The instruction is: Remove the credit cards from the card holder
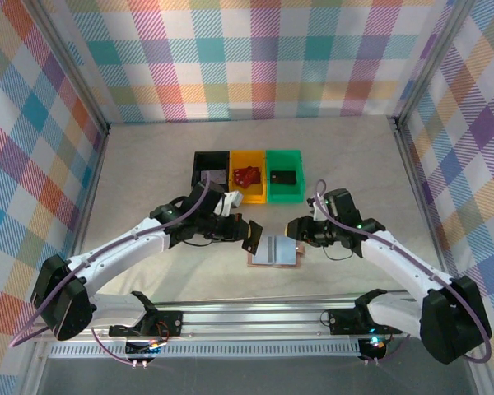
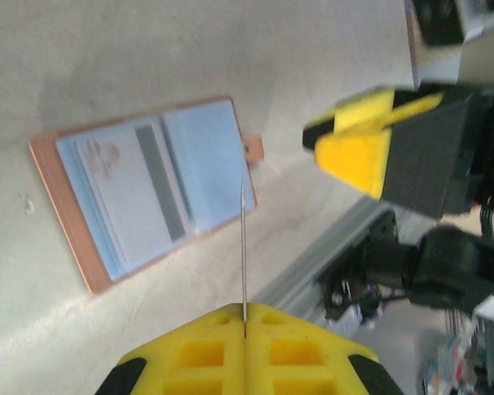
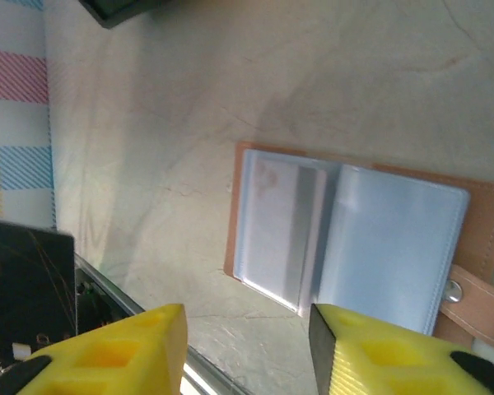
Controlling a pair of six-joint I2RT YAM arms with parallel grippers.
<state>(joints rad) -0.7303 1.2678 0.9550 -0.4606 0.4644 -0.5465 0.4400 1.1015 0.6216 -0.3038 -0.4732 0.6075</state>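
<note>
- The card holder (image 2: 206, 160) is showing a tan-brown border around pale grey-blue inner panels.
- The credit card (image 2: 136, 193) in it is showing a pale bluish face with a grey stripe and a faint reddish mark.
- The held card (image 2: 244, 239), edge-on, is reading as a thin grey line.
- The left gripper (image 2: 244, 311) and right gripper (image 3: 247, 321) are showing yellow fingers.
- The black bin (image 1: 212, 170), yellow bin (image 1: 248, 191) and green bin (image 1: 284, 191) are each showing one plain colour.
- The table (image 1: 148, 164) is showing a mottled pale beige.
- The walls (image 1: 247, 58) are showing pastel plaid.
</note>
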